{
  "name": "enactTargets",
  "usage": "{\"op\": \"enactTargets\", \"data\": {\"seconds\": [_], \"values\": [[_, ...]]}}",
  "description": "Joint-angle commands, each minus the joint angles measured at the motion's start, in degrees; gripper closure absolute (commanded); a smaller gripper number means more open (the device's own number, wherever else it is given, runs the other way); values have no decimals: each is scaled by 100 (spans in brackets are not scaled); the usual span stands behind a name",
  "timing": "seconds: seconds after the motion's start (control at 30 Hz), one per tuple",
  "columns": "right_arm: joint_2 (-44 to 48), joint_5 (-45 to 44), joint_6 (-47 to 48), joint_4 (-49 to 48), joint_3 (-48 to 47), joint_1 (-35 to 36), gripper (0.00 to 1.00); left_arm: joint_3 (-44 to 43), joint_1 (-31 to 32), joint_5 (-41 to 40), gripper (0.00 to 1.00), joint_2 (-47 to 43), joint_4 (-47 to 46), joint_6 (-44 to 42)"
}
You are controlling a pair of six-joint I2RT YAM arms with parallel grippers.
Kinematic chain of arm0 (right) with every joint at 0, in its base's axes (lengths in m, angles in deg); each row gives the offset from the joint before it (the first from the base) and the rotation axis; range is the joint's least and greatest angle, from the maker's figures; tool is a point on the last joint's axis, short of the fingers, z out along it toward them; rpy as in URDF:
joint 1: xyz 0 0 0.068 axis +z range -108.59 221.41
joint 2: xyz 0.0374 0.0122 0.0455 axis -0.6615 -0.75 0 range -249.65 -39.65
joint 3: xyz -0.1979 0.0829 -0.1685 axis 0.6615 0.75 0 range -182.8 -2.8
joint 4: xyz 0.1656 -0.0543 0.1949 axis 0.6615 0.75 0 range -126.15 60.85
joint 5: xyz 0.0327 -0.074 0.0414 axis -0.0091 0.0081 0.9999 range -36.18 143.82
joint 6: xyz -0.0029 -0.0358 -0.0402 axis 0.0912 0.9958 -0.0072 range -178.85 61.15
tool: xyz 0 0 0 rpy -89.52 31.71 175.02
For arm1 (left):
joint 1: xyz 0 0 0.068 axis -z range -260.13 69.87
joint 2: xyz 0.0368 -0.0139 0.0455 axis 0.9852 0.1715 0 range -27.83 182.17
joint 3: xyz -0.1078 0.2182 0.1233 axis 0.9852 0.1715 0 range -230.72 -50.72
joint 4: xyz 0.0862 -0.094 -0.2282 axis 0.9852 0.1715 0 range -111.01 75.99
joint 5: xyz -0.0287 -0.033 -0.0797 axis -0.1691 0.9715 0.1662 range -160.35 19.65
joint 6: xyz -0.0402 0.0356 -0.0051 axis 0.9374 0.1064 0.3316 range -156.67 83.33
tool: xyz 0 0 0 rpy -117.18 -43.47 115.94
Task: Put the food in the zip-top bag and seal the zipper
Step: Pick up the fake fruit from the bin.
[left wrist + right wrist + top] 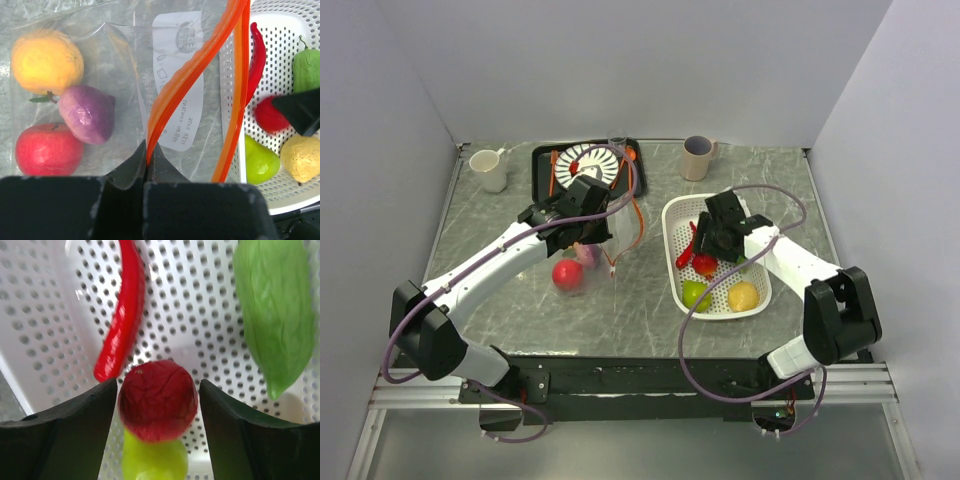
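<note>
Right gripper (157, 390) brackets red fruit (157, 410); left gripper (148, 161) pinches zipper (192, 72).

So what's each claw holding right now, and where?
Left claw pinches the zipper on one orange lip. Right claw straddles the red fruit; grip unclear.

White arms (490, 262), black joints (430, 335), purple cables (681, 345)

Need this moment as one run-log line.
left gripper: shut on zipper | right gripper: open, straddling red fruit in basket | zip-top bag: unsealed, three foods inside | basket: holds five foods
</note>
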Motion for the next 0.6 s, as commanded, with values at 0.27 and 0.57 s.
{"op": "enactTargets", "data": {"seconds": [0.27, 0.57], "values": [[-411, -208, 215, -149, -277, 26, 8, -16, 26, -63, 99, -45, -16, 11], [-797, 118, 478, -159, -391, 0, 18, -69, 26, -45, 99, 42, 10, 3]]}}
